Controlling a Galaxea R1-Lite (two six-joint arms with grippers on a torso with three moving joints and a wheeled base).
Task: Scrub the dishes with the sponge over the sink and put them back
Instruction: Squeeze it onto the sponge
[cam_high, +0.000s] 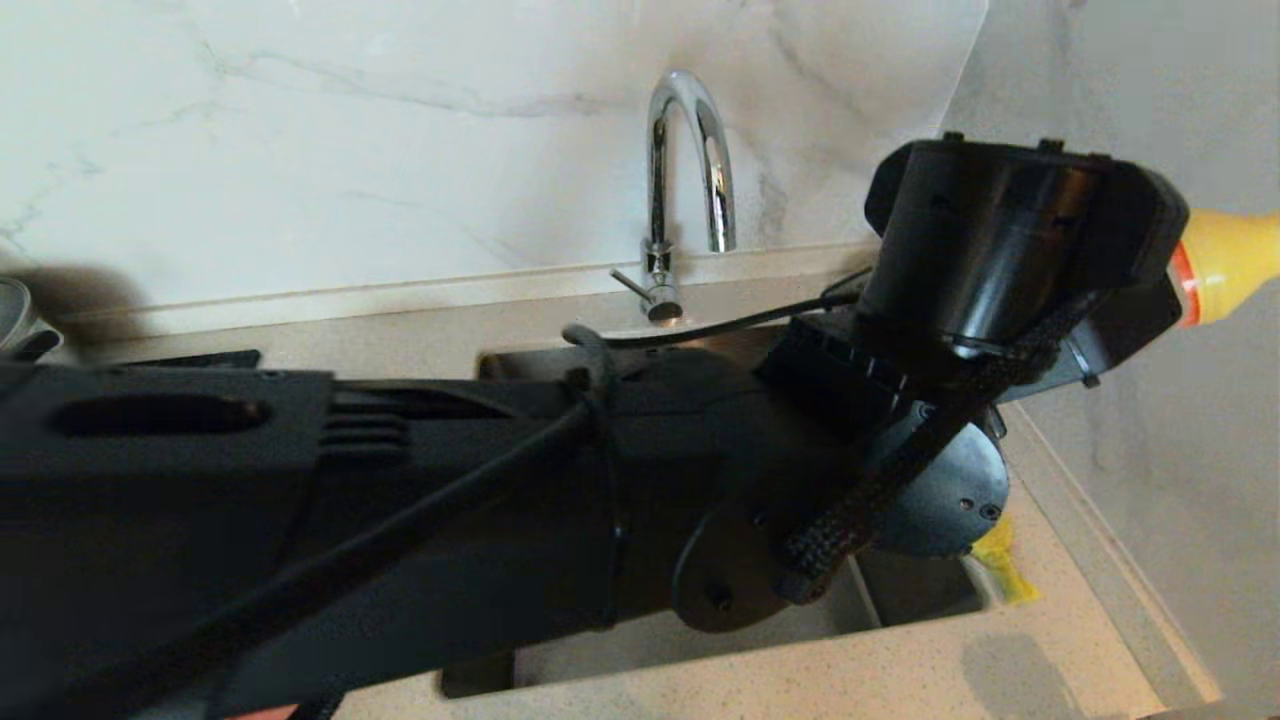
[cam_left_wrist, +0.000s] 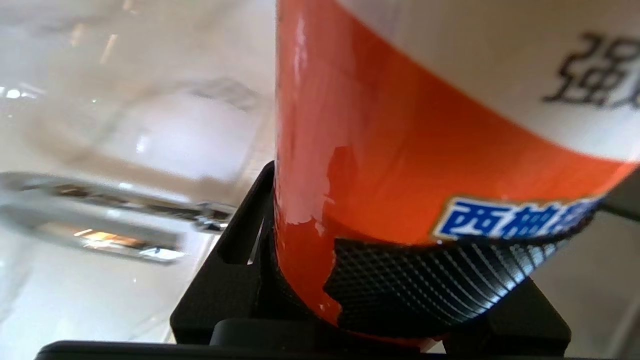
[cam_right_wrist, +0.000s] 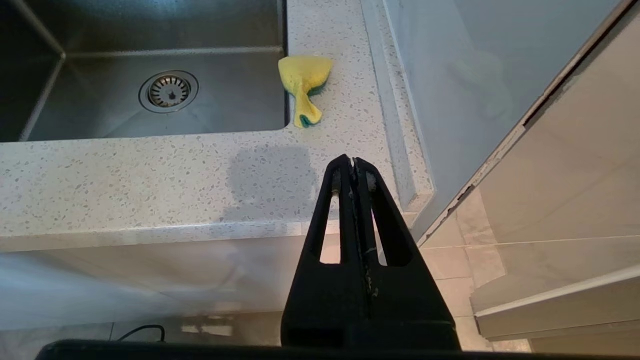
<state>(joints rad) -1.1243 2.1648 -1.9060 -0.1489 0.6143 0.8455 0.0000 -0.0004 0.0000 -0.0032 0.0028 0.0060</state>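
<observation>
While parked, sponge (cam_right_wrist: 304, 85) beyond right claw (cam_right_wrist: 353, 161).

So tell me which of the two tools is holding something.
The left tool: it is clamped around the orange detergent bottle. The right tool is shut on nothing, parked above the counter.

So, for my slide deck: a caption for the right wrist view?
Right hand shut above the counter edge; the sponge lies crumpled beside the sink.
</observation>
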